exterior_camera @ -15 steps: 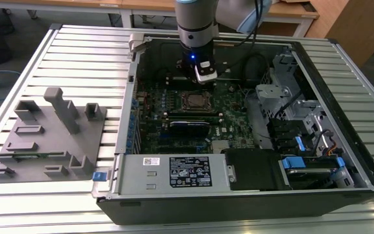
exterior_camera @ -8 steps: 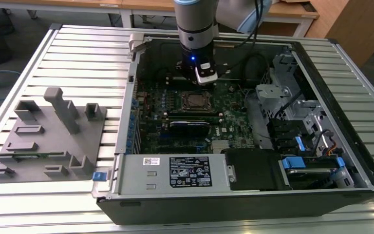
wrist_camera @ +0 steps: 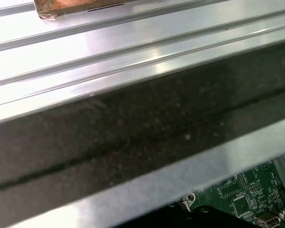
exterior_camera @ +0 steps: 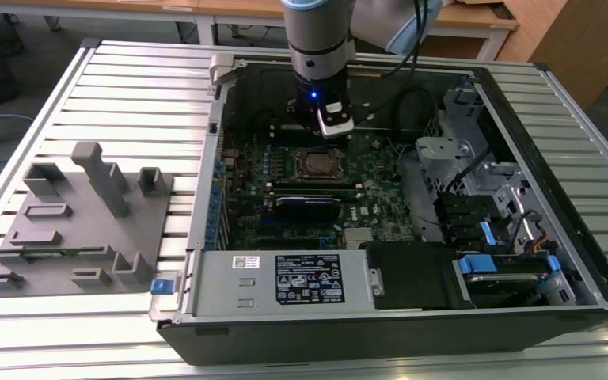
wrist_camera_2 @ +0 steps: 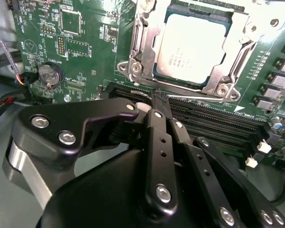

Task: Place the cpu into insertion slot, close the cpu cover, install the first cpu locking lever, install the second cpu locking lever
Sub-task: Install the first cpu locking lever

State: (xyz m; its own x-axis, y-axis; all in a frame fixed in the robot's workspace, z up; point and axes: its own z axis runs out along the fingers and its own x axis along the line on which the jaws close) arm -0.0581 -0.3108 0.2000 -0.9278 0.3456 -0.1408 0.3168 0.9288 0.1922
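In the second wrist view the cpu [wrist_camera_2: 190, 45], a flat square with a pale metal top, sits in the insertion slot [wrist_camera_2: 133, 66] on the green motherboard. The silvery cpu cover [wrist_camera_2: 240, 28] lies flat around it. A thin silvery locking lever [wrist_camera_2: 199, 96] runs along the socket edge nearest my gripper [wrist_camera_2: 159, 97]. The black fingers [wrist_camera_2: 156, 137] are shut, and their tips meet at one end of that lever. I cannot tell whether they pinch it. In the exterior view the gripper [exterior_camera: 332, 131] hangs inside the open case, just behind the slot [exterior_camera: 315, 163].
Black memory slots [wrist_camera_2: 218, 118] and a coin battery [wrist_camera_2: 50, 73] lie close to the fingers. A black expansion card [exterior_camera: 306, 203], the power supply [exterior_camera: 283, 277] and drive bays [exterior_camera: 494, 206] crowd the case. A grey fixture tray [exterior_camera: 72, 222] stands at the exterior view's left. The case wall [wrist_camera: 133, 137] looms close.
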